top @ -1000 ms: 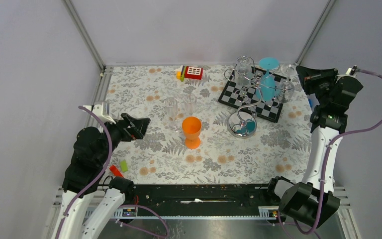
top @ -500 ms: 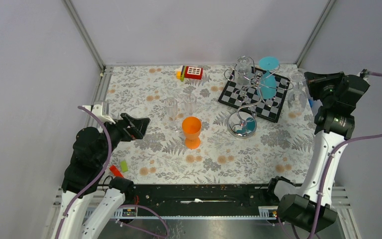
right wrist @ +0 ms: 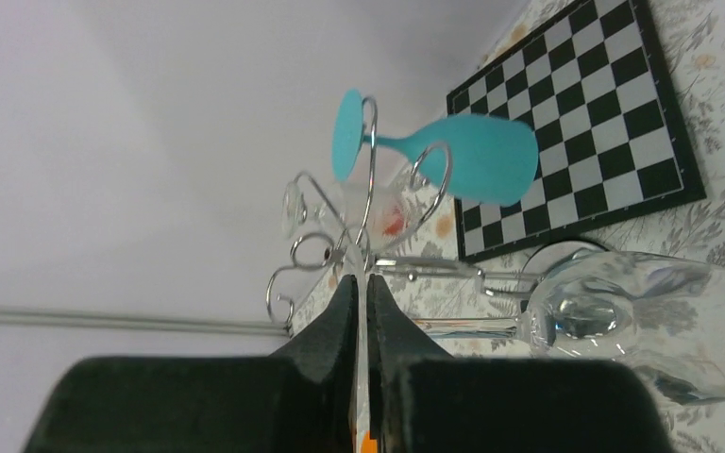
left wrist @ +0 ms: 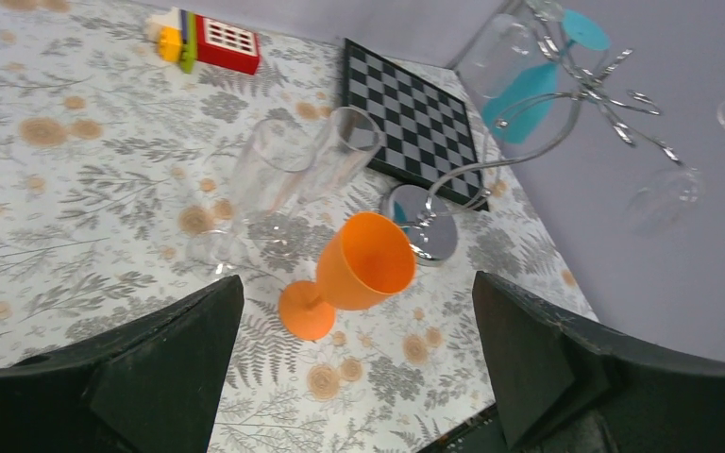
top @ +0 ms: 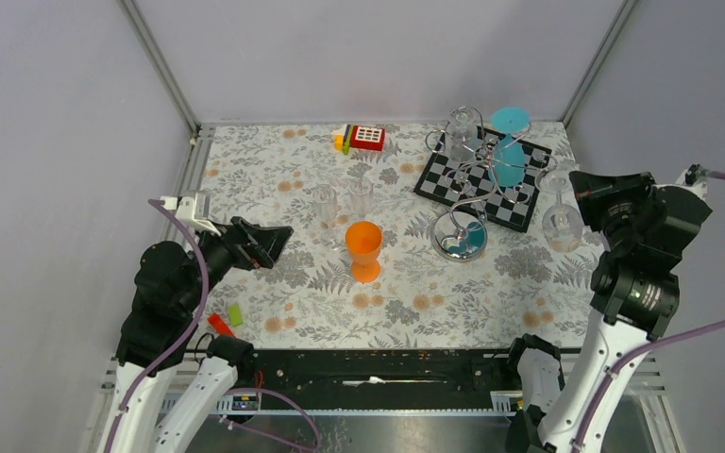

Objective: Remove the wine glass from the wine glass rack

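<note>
The chrome wine glass rack (top: pixel 463 200) stands at the back right, its ring base (top: pixel 460 237) on the table by the checkered board. A teal wine glass (top: pixel 508 151) and a clear one (top: pixel 463 128) hang from its arms. My right gripper (top: pixel 581 185) is shut on the foot of a clear wine glass (top: pixel 562 223), held in the air to the right of the rack and apart from it. In the right wrist view the jaws (right wrist: pixel 359 283) pinch the thin foot, and the stem runs right to the bowl (right wrist: pixel 642 321). My left gripper (top: pixel 269 243) is open and empty, left of the orange goblet.
An orange goblet (top: pixel 364 247) stands mid-table with two clear flutes (top: pixel 326 203) behind it. A black-and-white checkered board (top: pixel 519 206) lies under the rack's arms. A red toy block (top: pixel 366 138) sits at the back. Small red and green pieces (top: pixel 227 319) lie near the left arm.
My right gripper has carried the clear wine glass off the rack's right arm, toward the near right. The left gripper has shifted slightly right.
</note>
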Available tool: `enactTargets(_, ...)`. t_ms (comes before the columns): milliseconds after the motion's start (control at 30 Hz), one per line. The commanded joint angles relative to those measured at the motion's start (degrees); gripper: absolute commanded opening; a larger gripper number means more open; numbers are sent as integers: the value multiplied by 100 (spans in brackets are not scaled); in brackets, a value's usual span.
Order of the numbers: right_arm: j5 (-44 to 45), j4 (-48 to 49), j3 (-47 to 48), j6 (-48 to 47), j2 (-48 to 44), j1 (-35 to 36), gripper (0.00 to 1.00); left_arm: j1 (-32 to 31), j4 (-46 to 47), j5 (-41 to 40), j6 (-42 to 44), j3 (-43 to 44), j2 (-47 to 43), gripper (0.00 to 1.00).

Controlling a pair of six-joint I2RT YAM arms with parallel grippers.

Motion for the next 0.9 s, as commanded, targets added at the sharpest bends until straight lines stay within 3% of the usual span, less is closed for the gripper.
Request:
enactTargets(0, -602, -433, 436, -55, -373, -19, 0, 7, 707, 705, -258, 85, 90, 99)
enactTargets(233, -1241, -803, 299, 96, -876, -15, 0, 0, 798, 702, -465, 206, 206, 98)
enactTargets(533, -2077, -174, -84, 591, -1009, 366, 0, 0, 1060, 1456, -839, 312, 455, 98)
enactTargets(667, -2623, 556, -617, 1110, -1075, 705, 0, 0, 2008, 2315, -1575, -17, 617, 98)
enactTargets(867, -3123, 1686, -1219, 1882, -1295, 1271, 0, -47, 4232, 3089, -3169, -647, 857, 98)
